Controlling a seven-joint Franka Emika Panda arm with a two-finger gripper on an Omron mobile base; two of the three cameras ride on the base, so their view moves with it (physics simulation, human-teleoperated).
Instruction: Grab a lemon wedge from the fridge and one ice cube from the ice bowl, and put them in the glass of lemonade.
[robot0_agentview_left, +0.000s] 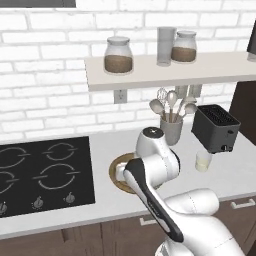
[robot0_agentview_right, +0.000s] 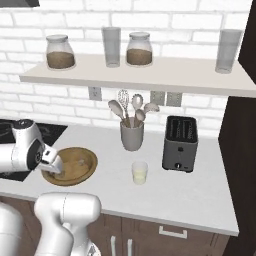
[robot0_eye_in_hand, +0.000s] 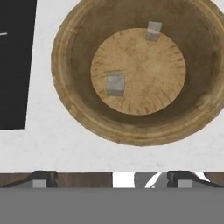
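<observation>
White counter (robot0_agentview_right: 200, 192) carries the ice bowl (robot0_eye_in_hand: 65, 94); my end effector (robot0_eye_in_hand: 111, 181) hangs above it, fully open and empty. I should centre on the nearer ice cube (robot0_eye_in_hand: 115, 83) (two lie inside), then descend straight.

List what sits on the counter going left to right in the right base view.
Ice bowl → utensil cup → glass of lemonade → toaster.

Two ice cubes (robot0_eye_in_hand: 115, 84) (robot0_eye_in_hand: 153, 30), one ice bowl (robot0_eye_in_hand: 65, 83), two jars (robot0_agentview_right: 60, 51) (robot0_agentview_right: 138, 48), two tumblers (robot0_agentview_right: 111, 46) (robot0_agentview_right: 228, 50), one toaster (robot0_agentview_right: 180, 143).
</observation>
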